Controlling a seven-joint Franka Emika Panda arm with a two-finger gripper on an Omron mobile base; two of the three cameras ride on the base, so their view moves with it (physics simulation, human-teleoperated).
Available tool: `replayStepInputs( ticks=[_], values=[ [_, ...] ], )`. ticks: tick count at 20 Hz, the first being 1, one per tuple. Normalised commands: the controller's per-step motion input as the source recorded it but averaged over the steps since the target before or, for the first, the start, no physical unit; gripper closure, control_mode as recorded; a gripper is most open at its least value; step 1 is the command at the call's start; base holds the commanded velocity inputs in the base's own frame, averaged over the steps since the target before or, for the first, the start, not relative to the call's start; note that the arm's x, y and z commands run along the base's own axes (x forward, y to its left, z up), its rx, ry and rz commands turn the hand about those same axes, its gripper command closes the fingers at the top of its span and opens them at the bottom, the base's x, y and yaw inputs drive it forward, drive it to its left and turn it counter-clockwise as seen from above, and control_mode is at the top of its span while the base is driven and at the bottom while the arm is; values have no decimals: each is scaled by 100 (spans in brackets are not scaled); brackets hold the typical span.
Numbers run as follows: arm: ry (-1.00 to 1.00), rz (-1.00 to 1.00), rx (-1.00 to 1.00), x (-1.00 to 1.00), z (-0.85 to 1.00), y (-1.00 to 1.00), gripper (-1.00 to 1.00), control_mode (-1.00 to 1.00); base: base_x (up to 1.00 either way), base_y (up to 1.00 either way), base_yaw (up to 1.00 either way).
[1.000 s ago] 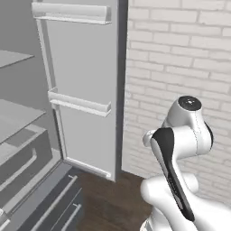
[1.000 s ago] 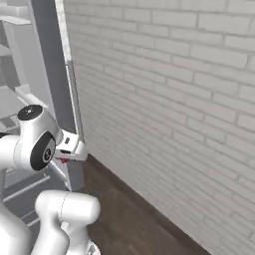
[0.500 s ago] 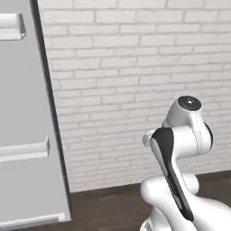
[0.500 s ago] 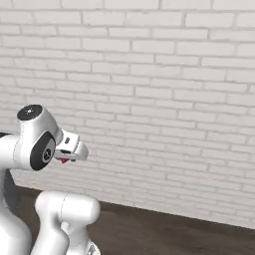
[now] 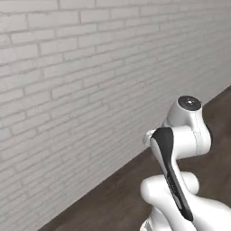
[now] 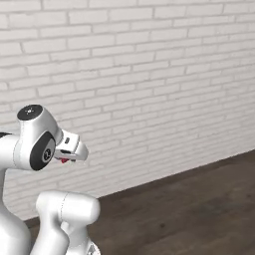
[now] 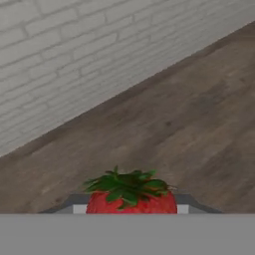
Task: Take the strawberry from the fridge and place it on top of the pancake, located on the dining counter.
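Note:
The strawberry point(image 7: 131, 199), bright red with a green leafy cap, sits at the bottom of the hand view between my gripper's point(image 7: 130, 208) two fingertips, which are shut on it. In the right base view the gripper point(image 6: 65, 158) sticks out to the right of the white arm, at about its shoulder height, with a small red speck of the strawberry point(image 6: 63, 160) under the hand. The fridge, the pancake and the dining counter are out of view.
A white brick wall point(image 5: 67, 90) runs across both base views and meets a dark wooden floor point(image 6: 189, 204). The floor stretches away to the right, and the hand view looks down at the floor point(image 7: 189, 114) along the wall's foot.
The whole picture has swung: the base has turned away from the fridge, whose open door slid out at the left. The strawberry stays held in the gripper, and the arm's pose is unchanged.

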Motion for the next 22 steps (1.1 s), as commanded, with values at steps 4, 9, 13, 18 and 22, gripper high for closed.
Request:
replayStepInputs(
  ticks=[4, 9, 13, 18, 22],
  values=[
    [0, 0, 0, 0, 0, 0, 100, 100, 0, -29, -91],
    [0, 0, 0, 0, 0, 0, 100, 100, 5, -16, -89],
    [0, 0, 0, 0, 0, 0, 100, 100, 12, -3, -89],
    [0, 0, 0, 0, 0, 0, 100, 100, 29, 6, -86],
    [0, 0, 0, 0, 0, 0, 100, 100, 88, 70, -64]
  ],
)
